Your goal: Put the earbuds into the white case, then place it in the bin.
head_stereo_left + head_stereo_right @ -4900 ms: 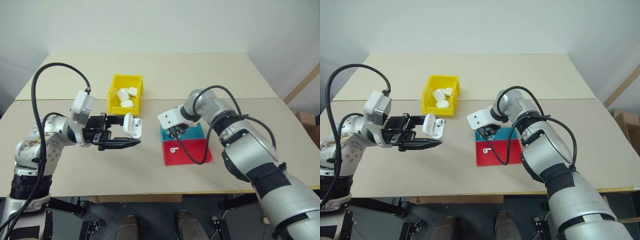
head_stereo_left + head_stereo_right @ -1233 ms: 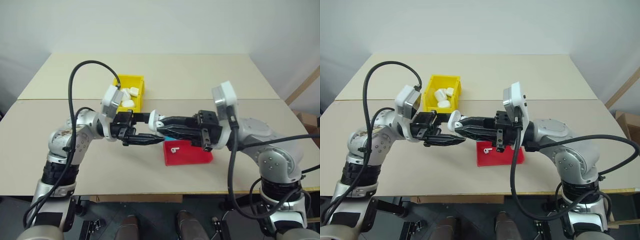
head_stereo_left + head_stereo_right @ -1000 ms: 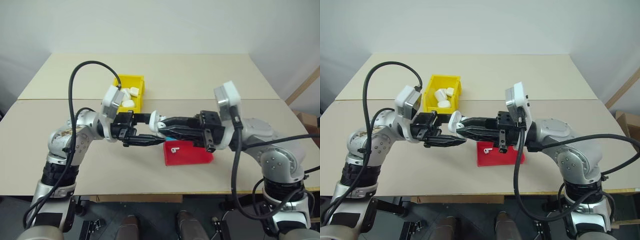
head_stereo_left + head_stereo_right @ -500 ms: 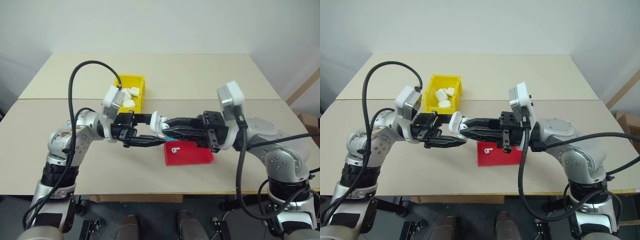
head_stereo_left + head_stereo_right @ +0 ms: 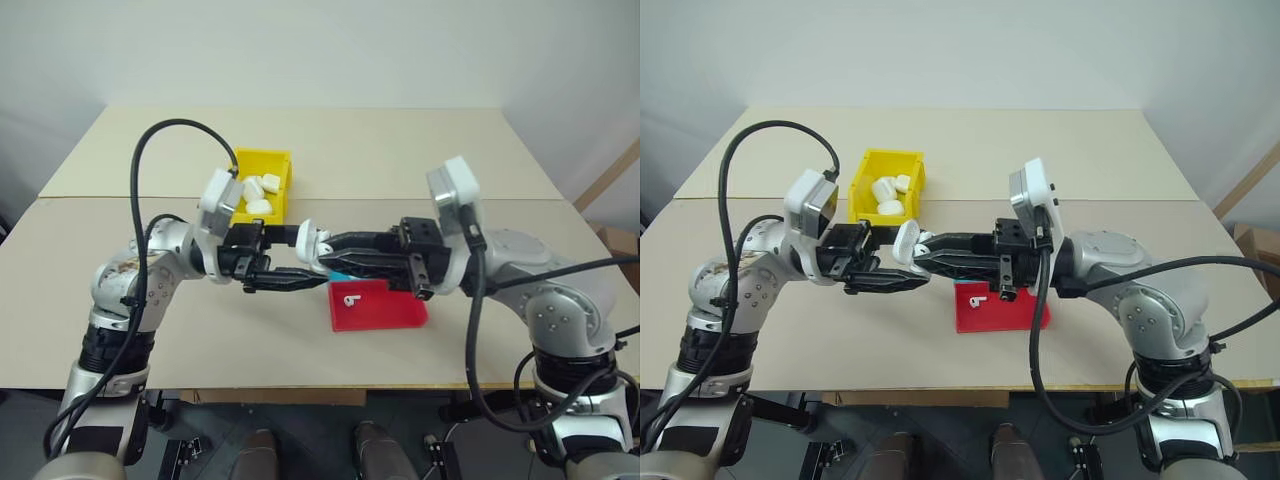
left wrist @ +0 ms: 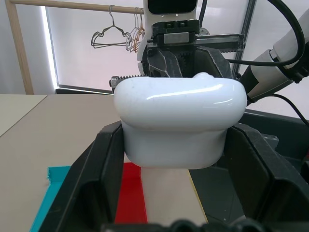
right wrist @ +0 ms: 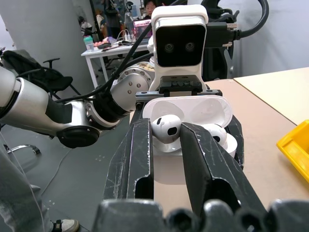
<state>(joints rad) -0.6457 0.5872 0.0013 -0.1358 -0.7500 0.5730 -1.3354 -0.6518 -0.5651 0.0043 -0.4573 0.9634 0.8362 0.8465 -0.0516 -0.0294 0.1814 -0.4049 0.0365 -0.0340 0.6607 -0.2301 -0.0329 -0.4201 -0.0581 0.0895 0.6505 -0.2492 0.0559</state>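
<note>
- Above the middle of the table (image 5: 420,150), the two grippers meet tip to tip.
- Left gripper (image 5: 290,257) is clenched on the case (image 5: 310,243), lid flipped open, held up off the surface.
- Right gripper (image 7: 166,126) pinches an earbud (image 7: 166,129) right at the open case; a second earbud (image 7: 216,134) already sits inside.
- One more earbud (image 5: 348,299) lies in the red half of the tray (image 5: 385,310), below the right gripper, nearer the front edge.
- The bin (image 5: 255,165) stands behind the left gripper toward the back edge, with white cases (image 5: 258,194) lying in it.
</note>
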